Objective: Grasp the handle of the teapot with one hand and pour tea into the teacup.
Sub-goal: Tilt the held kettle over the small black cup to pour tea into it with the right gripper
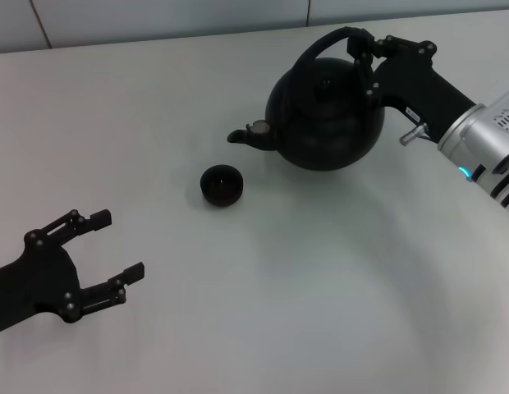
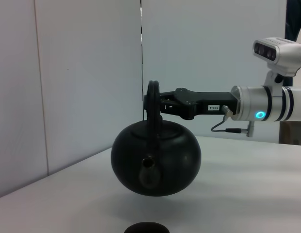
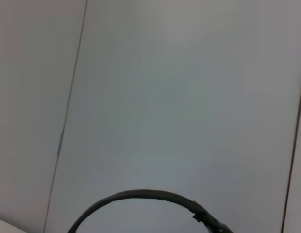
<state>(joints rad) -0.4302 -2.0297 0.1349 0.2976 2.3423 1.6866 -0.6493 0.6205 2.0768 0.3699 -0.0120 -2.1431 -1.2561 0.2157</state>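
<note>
The broad pale matte worktop (image 1: 304,312) fills the head view, with a light panelled wall (image 2: 82,97) behind its far edge. Wide bare surface lies all round the objects, most of it toward six o'clock and three o'clock.

The large round matte-black teapot (image 1: 324,115) sits at about one o'clock from the head view's centre. The left wrist view shows it lifted clear of the worktop, a shadow beneath its belly. Its short spout (image 1: 246,135) points toward nine o'clock in the head view, and body and spout lie roughly along the nine-to-three line. In the left wrist view the spout faces the camera.

The right tool (image 1: 363,59), black-fingered on a silver and white arm, reaches in from three o'clock and is clamped on the thick black arched handle (image 1: 324,43) near its top. The arch stands upright over the small lid.

The left tool (image 1: 115,256) rests low at about eight o'clock, well apart from the pot, its fingers spread with nothing between them.

The tiny round dark handleless teacup (image 1: 221,185) stands on the worktop at seven o'clock from the spout, near it but not under it, mouth up. Nothing lies between cup and spout.
</note>
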